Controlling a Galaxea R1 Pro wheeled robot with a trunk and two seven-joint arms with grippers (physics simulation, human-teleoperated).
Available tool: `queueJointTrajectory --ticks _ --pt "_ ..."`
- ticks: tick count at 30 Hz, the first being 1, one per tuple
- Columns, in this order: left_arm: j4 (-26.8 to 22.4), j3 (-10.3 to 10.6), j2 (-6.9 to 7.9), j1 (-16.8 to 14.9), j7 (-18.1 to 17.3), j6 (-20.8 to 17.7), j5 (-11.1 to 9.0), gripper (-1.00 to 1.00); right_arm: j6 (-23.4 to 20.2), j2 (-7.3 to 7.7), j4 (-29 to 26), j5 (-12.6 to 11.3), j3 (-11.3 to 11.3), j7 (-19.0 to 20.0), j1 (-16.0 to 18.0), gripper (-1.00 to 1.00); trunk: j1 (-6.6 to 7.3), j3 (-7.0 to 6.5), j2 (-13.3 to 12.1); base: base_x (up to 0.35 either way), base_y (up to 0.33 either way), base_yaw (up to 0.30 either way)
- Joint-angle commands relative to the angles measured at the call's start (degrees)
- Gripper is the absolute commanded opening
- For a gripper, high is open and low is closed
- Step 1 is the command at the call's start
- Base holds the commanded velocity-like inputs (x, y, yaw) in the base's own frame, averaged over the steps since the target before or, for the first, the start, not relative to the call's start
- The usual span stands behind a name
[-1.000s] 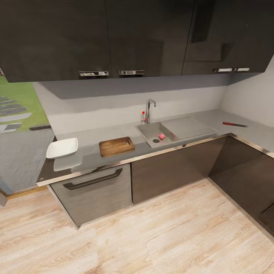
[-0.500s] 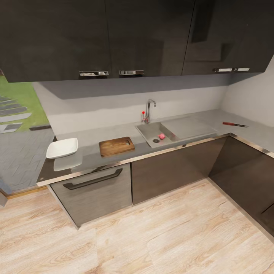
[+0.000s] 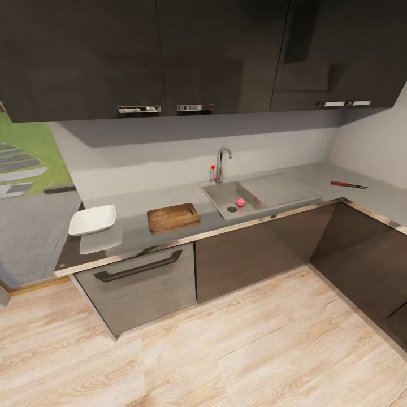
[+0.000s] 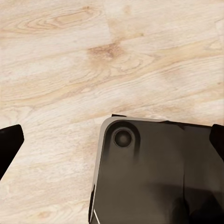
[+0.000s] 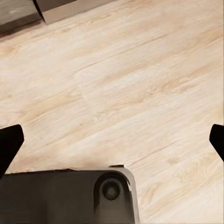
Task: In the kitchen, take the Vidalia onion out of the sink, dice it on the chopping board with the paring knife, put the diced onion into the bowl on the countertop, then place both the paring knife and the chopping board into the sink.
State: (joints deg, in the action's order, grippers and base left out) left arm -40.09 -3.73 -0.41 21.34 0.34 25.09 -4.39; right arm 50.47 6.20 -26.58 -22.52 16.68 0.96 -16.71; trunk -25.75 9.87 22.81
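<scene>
A kitchen corner is seen from the head camera, with a long grey countertop (image 3: 135,199) running under dark wall cabinets (image 3: 169,53). A steel sink (image 3: 223,194) is set into it, with a chrome tap (image 3: 221,163) behind, and a small pinkish onion (image 3: 240,202) lies in the basin just beside the drain. A brown chopping board (image 3: 173,217) rests flat on the counter left of the sink, and a white square bowl (image 3: 93,220) sits further left, near the counter's end. A red-handled knife (image 3: 347,185) lies on the counter far to the right, well apart from the sink. From the wrist cameras, both the left gripper (image 4: 112,140) and the right gripper (image 5: 112,140) are seen with fingertips spread wide, nothing between them, above a pale wooden floor (image 5: 140,84) and the robot's dark base (image 4: 158,172).
</scene>
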Motion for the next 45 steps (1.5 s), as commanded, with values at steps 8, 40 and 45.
queueJointTrajectory --ticks 8,40,45 --pt "-0.08 -0.04 -0.06 0.02 -0.08 0.05 -0.36 1.0 -6.44 0.23 -9.85 2.25 0.3 -7.53 1.23 1.0 -0.03 0.1 0.11 0.0 0.0 0.0" --pt "-0.51 -0.04 -0.11 0.02 -0.08 0.21 -0.36 1.0 -25.67 0.94 -28.22 13.73 -15.16 -2.4 6.51 1.0 -0.03 0.1 0.11 0.0 0.0 0.0" --pt "-0.59 -0.04 -0.11 0.02 -0.08 0.22 -0.36 1.0 -25.61 0.83 -27.89 13.73 -15.15 -2.37 6.51 1.0 -0.03 0.1 0.11 0.0 0.0 0.0"
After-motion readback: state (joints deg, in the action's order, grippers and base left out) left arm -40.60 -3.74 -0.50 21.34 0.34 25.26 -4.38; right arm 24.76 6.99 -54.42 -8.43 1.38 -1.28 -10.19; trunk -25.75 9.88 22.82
